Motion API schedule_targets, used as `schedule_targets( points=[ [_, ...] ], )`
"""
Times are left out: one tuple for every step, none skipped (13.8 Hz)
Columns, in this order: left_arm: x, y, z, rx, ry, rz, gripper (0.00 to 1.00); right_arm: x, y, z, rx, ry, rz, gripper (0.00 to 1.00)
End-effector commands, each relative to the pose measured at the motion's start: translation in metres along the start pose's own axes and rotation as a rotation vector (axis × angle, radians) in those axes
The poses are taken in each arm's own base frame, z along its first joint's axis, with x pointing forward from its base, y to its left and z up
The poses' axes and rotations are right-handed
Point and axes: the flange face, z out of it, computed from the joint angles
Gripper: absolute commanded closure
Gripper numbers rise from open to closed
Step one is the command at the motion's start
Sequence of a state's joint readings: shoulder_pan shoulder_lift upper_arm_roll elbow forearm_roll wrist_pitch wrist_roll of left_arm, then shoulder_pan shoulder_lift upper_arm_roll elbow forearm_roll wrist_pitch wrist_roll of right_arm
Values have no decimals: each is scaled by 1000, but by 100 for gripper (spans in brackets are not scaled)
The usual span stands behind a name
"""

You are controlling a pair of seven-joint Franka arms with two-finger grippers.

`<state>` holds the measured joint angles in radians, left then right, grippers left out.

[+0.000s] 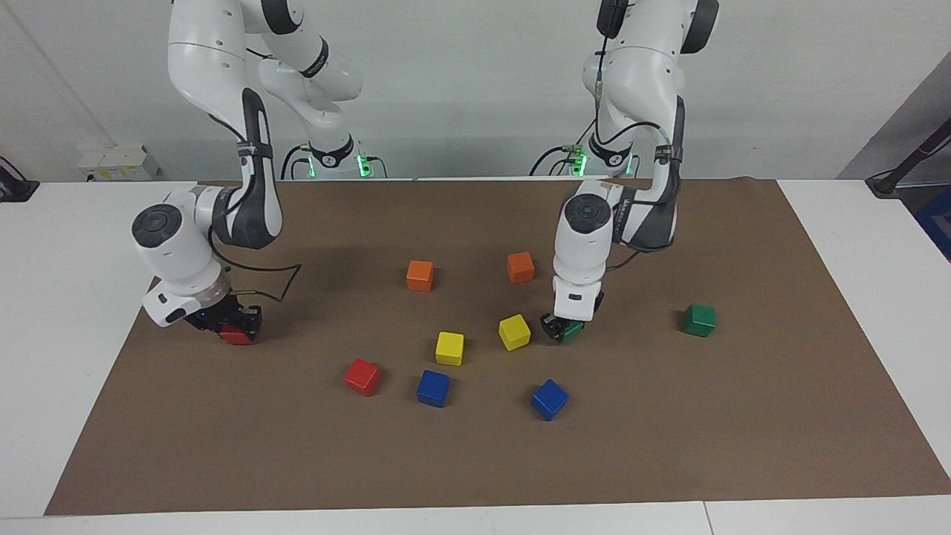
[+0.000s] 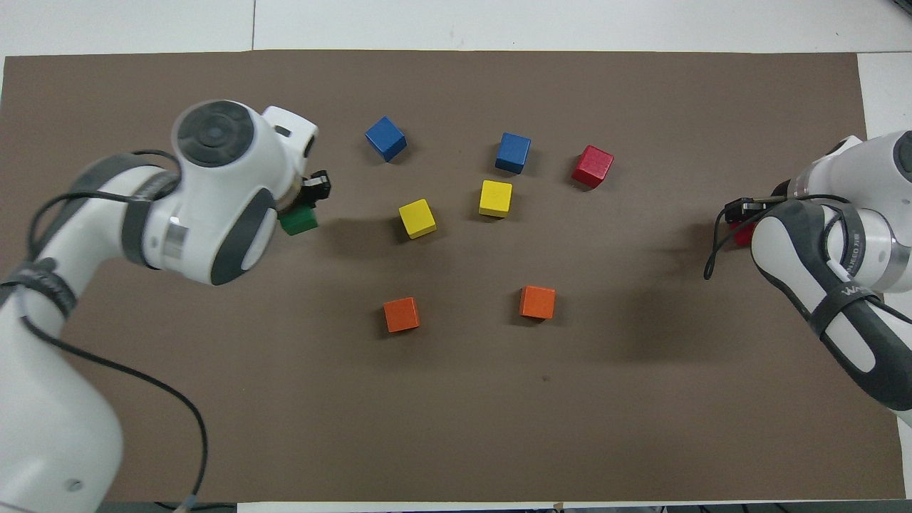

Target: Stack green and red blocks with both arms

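Green fills my left gripper [image 1: 562,329], pinched tight on 1 green block [image 1: 570,331] beside a yellow cube [image 1: 514,331]. From overhead my wrist hides half of that block; the facing view shows it (lifted or not, unclear). My right gripper [image 1: 232,327] sits around 1 red block [image 1: 238,336] low at the brown mat's [image 1: 475,461] edge; its fingers I cannot tell. A 2nd red block [image 1: 362,376] and 2nd green block [image 1: 699,319] lie loose.

Ten cubes on the brown mat [image 1: 743,416]: two red cubes [image 1: 362,376] [image 1: 238,336], two green cubes [image 1: 699,319] [image 1: 571,331], two blue cubes [image 1: 433,388] [image 1: 550,399], two yellow cubes [image 1: 449,348] [image 1: 514,331], two orange cubes [image 1: 420,275] [image 1: 520,267]. Two white arms, each with one gripper: left gripper [image 1: 562,328], right gripper [image 1: 226,324]
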<state>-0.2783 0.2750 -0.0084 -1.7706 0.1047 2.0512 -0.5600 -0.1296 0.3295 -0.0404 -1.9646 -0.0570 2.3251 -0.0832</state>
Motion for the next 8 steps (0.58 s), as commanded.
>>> schedule_targets(
  points=[
    [15,-96,-26,-48,-58,214,100,0,1,-16,-13,-18,-8,0],
    [21,-118,-21,-50,-61,288,100,7,-5,-31,-17,-28,-18,0],
    [25,-141,-12,-56,-58,338,100,17,-15,-51,-30,-37,-37,0],
    [31,-161,-7,-70,-47,374,100,30,-31,-71,-38,-34,-59,0],
    [33,-169,2,-80,-53,431,100,42,-45,-83,-40,-32,-67,0],
    [36,-174,11,-90,-57,467,100,53,-65,-94,-44,-24,-67,0],
    [38,-174,18,-91,-58,490,100,60,-90,-101,-45,-10,-60,0],
    [40,-174,22,-92,-53,507,100,64,-117,-104,-42,4,-31,0]
  ],
)
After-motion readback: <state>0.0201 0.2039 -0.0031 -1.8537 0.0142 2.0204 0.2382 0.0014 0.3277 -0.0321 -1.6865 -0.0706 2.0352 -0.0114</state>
